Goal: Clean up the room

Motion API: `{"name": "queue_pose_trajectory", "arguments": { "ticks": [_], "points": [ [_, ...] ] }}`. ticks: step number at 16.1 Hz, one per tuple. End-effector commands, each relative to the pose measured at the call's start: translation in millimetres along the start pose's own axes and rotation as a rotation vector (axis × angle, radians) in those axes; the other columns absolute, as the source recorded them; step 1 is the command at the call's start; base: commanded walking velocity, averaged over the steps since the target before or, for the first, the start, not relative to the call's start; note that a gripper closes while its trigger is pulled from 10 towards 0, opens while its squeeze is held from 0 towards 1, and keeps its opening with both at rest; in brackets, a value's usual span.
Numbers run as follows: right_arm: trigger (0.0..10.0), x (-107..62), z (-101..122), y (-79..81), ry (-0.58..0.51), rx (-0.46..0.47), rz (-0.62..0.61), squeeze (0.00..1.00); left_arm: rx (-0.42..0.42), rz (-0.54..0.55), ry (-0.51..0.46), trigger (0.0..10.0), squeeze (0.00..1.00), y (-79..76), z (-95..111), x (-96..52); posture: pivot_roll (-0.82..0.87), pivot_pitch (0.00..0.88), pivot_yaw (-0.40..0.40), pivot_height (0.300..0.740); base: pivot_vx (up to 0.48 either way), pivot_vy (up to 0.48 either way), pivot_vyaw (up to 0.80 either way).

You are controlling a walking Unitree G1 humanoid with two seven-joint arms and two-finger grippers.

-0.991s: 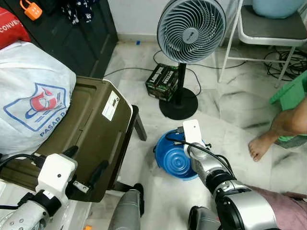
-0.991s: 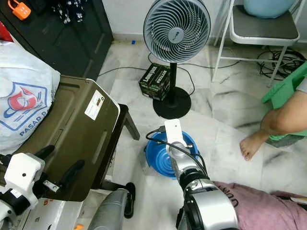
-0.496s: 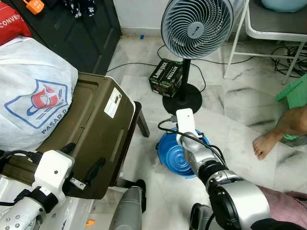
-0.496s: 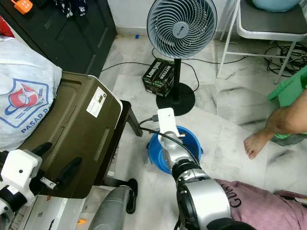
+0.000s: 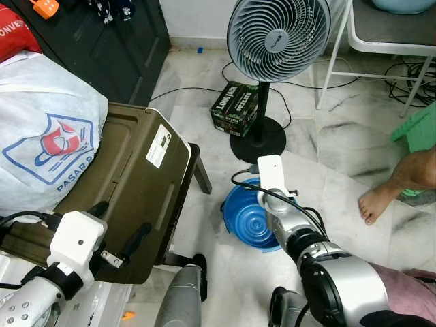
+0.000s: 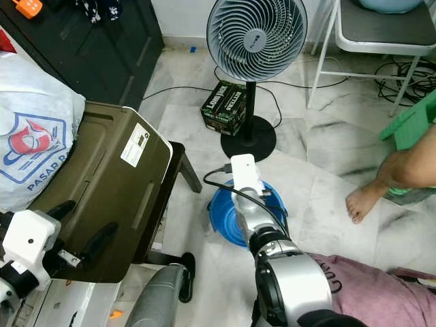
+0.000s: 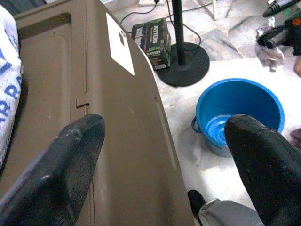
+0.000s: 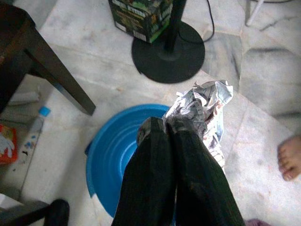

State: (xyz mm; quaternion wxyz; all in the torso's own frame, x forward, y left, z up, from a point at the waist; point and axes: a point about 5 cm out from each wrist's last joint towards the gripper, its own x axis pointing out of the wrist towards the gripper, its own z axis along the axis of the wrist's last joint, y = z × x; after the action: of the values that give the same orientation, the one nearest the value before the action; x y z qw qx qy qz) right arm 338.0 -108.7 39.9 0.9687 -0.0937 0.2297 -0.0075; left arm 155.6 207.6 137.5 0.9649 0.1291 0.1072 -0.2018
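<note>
Blue basin (image 8: 113, 155) sits on the floor by the fan (image 5: 276, 41); the step looks like binning trash. Right tool (image 8: 167, 128), fingers pinched together on crumpled paper (image 8: 204, 106), hangs above the basin; next: part them to drop it. Left tool (image 7: 164, 155) is wide apart, empty, over the brown case (image 7: 70, 94).

Right gripper (image 8: 167, 126) reaches forward and down, fingers pinched together. Left gripper (image 7: 164, 155) sits low, fingers spread wide.

Head cams look down; all views share blue basin (image 5: 251, 225).
</note>
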Motion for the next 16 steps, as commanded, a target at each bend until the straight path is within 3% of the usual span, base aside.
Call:
{"name": "queue_pose_trajectory", "arguments": {
  "ticks": [1, 9, 10, 11, 16],
  "points": [
    [10.0, -3.6, -15.1, 4.4, 0.046, -0.003, 0.006, 0.00, 0.006, 0.004, 0.021, 10.0, 0.00, 0.5, -1.7, -2.6, 0.36, 0.312, 0.124, 0.740, 0.000, 0.000, 0.00],
    [10.0, -4.9, -17.6, 4.8, 0.033, 0.017, 0.005, 0.00, 0.004, -0.002, 0.010, 10.0, 0.00, 0.7, -0.7, 3.2, 0.35, 0.304, 0.124, 0.740, 0.000, 0.000, 0.00],
    [10.0, -4.8, -17.2, 4.7, 0.030, 0.019, 0.004, 0.65, 0.003, -0.001, 0.009, 10.0, 0.00, 0.8, -0.5, 3.6, 0.35, 0.303, 0.123, 0.740, 0.000, 0.000, 0.00],
    [10.0, -4.8, -17.1, 4.5, 0.030, 0.019, 0.002, 1.00, 0.003, -0.001, 0.009, 10.0, 0.00, 0.9, -0.5, 3.8, 0.35, 0.302, 0.123, 0.740, 0.000, 0.000, 0.00],
    [10.0, -3.9, -13.6, 3.0, 0.018, 0.024, -0.005, 1.00, 0.007, -0.001, 0.010, 10.0, 0.00, 2.7, -0.9, 5.5, 0.34, 0.295, 0.127, 0.740, 0.000, 0.000, 0.00]
  ]
}}
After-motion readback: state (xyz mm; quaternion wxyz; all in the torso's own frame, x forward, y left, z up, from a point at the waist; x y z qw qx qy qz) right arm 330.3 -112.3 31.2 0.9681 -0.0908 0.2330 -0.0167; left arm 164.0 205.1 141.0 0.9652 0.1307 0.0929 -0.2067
